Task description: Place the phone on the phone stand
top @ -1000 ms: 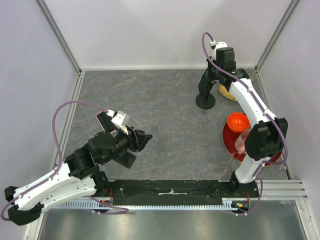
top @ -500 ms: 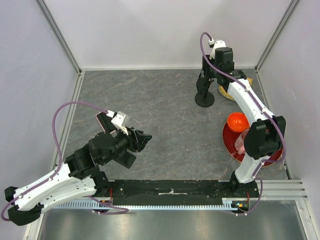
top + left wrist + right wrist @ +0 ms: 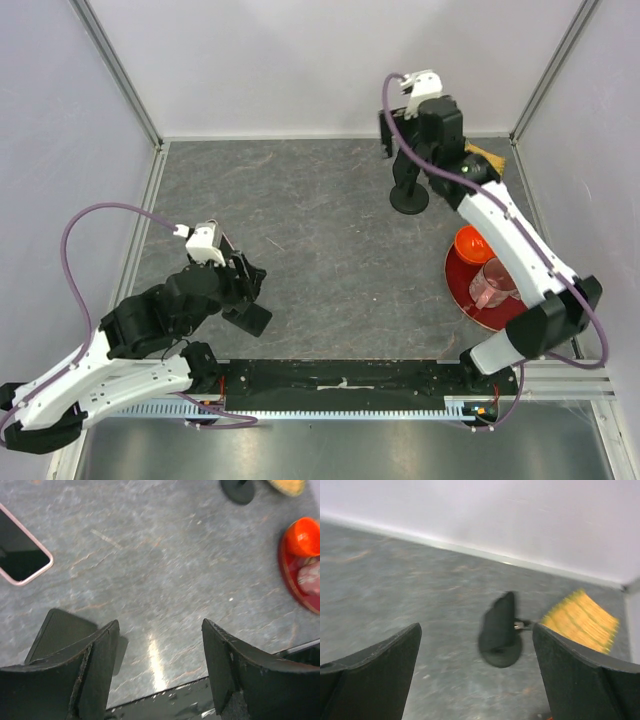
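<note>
Both my claws have just spread. My right claw (image 3: pixel 476 632), which a moment ago was nearly closed up by the top of the black phone stand with its round base (image 3: pixel 410 195), has opened wide and risen above it, holding nothing. My left claw (image 3: pixel 160 630) has widened too, also empty, and its arm has drawn back to the left.

For the task I read this as a reset, not progress. The stand has been let go and, as far as the blurred right wrist view shows, carries no phone. The pink-rimmed phone with the black screen (image 3: pixel 20 555) lies flat on the grey stone-patterned counter (image 3: pixel 330 240), near my left claw and well apart from the stand. Just beside my left finger lies a dark flat rectangular slab (image 3: pixel 60 635); I cannot tell what it is.

On the right, a round red tray (image 3: pixel 458 280) holds an orange cup (image 3: pixel 472 243) and a clear pinkish plastic cup (image 3: pixel 490 285). I can make out nothing inside either. A yellow ribbed object (image 3: pixel 580 620) lies to the right of the stand.
</note>
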Controlling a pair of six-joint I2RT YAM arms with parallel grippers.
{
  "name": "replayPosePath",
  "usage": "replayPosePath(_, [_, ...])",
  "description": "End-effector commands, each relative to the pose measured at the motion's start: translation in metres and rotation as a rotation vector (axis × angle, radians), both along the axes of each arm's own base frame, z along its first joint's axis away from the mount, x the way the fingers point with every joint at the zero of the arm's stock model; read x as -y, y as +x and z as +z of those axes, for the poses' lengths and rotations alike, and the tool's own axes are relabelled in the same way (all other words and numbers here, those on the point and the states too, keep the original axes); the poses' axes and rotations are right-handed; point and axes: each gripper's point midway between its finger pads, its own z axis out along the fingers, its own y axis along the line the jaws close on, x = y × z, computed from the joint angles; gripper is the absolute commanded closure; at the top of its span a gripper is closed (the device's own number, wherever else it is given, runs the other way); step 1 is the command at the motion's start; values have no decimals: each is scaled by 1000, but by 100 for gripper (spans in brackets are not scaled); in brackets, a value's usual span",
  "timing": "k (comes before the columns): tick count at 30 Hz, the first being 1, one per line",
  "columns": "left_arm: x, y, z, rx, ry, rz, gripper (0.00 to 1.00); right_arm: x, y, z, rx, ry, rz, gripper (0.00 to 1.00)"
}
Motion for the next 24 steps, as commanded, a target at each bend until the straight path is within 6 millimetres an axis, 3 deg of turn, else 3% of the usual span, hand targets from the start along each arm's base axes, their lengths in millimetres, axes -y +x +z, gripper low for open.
replayPosePath(1, [-16, -12, -27, -156, 76, 75, 28, -72, -53, 24, 85, 15, 247, 2])
replayPosePath(2, [-17, -12, -26, -169, 79, 86, 29, -91, -62, 19, 77, 74, 319, 2])
replayPosePath(3, [-18, -14, -26, -180, 69, 100, 31, -118, -78, -12, 11, 133, 454, 2])
replayPosePath(4, [-19, -14, -22, -174, 48, 102, 32, -143, -88, 0, 59, 261, 549, 2])
replayPosePath(5, [-21, -16, -13, -150, -7, 97, 34, -163, -101, -9, 48, 320, 634, 2])
replayPosePath(6, [-15, -16, -2, -114, -66, 67, 36, -187, -126, -41, -37, 385, 776, 3])
replayPosePath(7, [-12, -16, 9, -73, -117, 38, 37, -209, -132, -46, -39, 461, 850, 5])
replayPosePath(8, [-15, -22, 20, -11, -191, 0, 38, -231, -155, -65, -101, 484, 951, 7])
replayPosePath(9, [-7, -23, 44, 77, -268, -67, 39, -247, -167, -74, -132, 497, 1020, 9])
replayPosePath(10, [-7, -27, 47, 116, -298, -98, 39, -274, -193, -96, -198, 503, 1149, 11])
replayPosePath(11, [-14, -36, 61, 190, -349, -146, 39, -286, -205, -102, -220, 501, 1217, 12])
replayPosePath(12, [-18, -39, 69, 230, -387, -154, 38, -299, -214, -124, -279, 498, 1264, 14])
replayPosePath(13, [-20, -40, 73, 259, -411, -160, 38, -312, -237, -124, -295, 514, 1370, 16])
replayPosePath(16, [-33, -46, 82, 313, -430, -160, 38, -335, -267, -137, -339, 522, 1534, 19])
replayPosePath(17, [-35, -47, 83, 321, -425, -163, 38, -341, -272, -133, -337, 522, 1579, 20])
replayPosePath(18, [-35, -48, 83, 321, -419, -167, 38, -347, -275, -149, -380, 520, 1600, 22])
replayPosePath(20, [-33, -49, 83, 317, -404, -181, 38, -357, -287, -149, -402, 514, 1683, 26])
replayPosePath(21, [-30, -48, 81, 309, -386, -190, 38, -360, -289, -161, -440, 507, 1688, 27])
replayPosePath(24, [-24, -48, 79, 297, -366, -212, 38, -369, -292, -169, -451, 491, 1721, 27])
